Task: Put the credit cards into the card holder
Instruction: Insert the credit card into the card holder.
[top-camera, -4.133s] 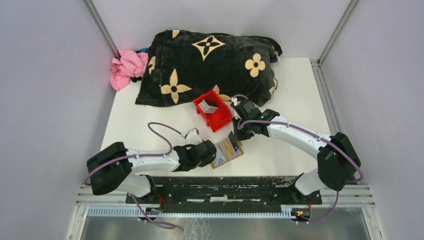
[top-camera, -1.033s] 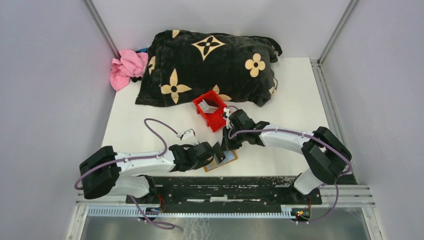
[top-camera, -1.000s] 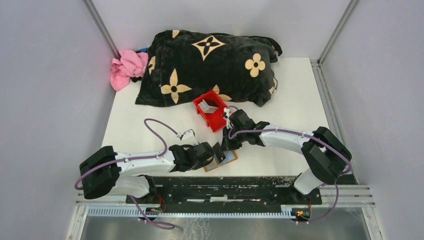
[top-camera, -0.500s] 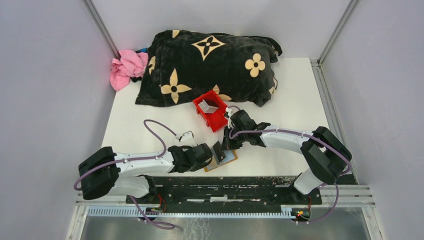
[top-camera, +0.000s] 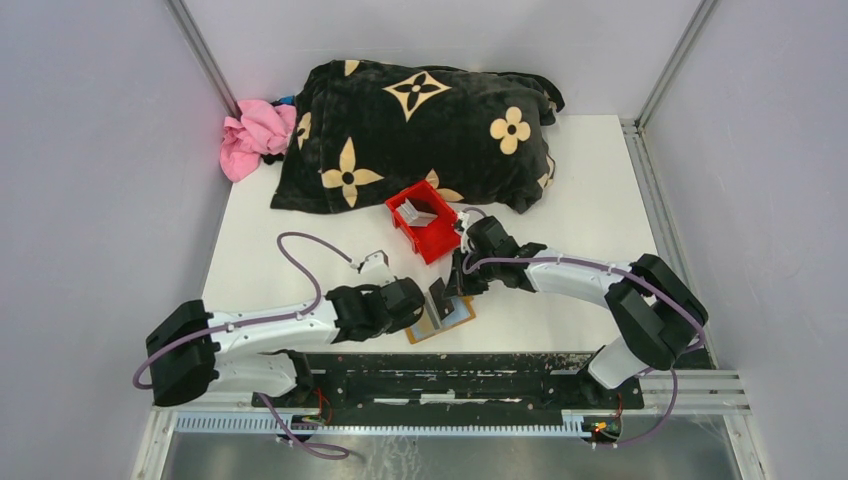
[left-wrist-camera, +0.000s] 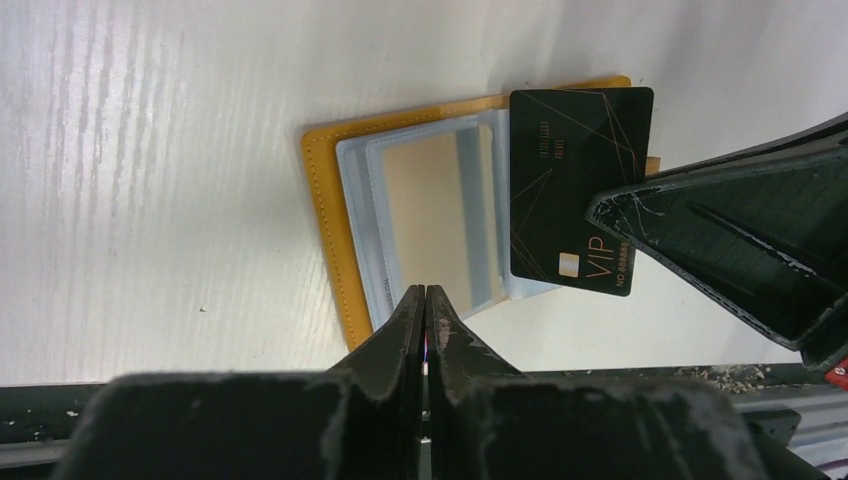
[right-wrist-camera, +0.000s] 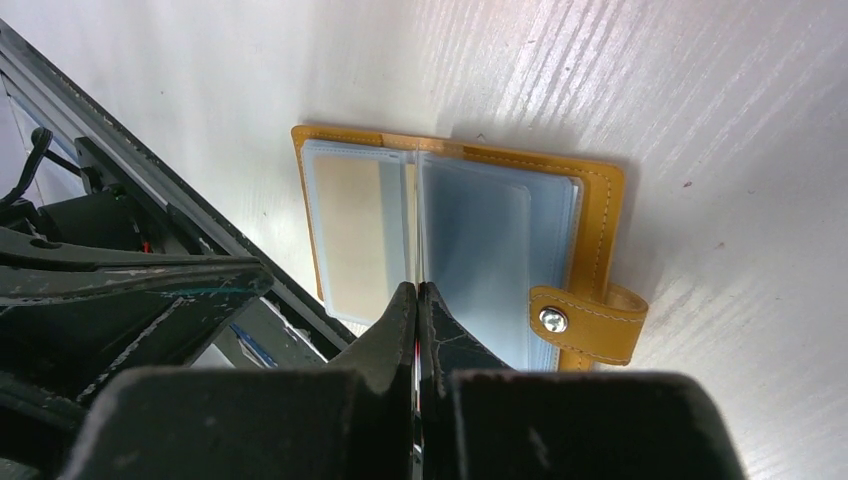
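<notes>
The card holder (left-wrist-camera: 350, 250) lies open on the table near the front edge, tan with clear pockets; it also shows in the top view (top-camera: 452, 318) and the right wrist view (right-wrist-camera: 500, 230). My right gripper (right-wrist-camera: 417, 292) is shut on a black credit card with gold "VIP" print (left-wrist-camera: 575, 170), held at the holder's right side over its pockets. In the top view the right gripper (top-camera: 459, 284) is above the holder. My left gripper (left-wrist-camera: 425, 292) is shut, its tip over the holder's near edge, and shows in the top view (top-camera: 433, 303). Grey-white cards (top-camera: 418, 213) sit in the red bin.
The red bin (top-camera: 437, 240) stands just behind the holder. A black blanket with tan flowers (top-camera: 420, 120) and a pink cloth (top-camera: 255, 132) lie at the back. The holder's strap with a snap (right-wrist-camera: 585, 325) sticks out sideways. A black metal rail (top-camera: 450, 375) runs along the table's front edge.
Over four seconds my right gripper came down from beside the bin to the holder. In the last half second the left arm's elbow swung left and the right gripper shifted slightly right.
</notes>
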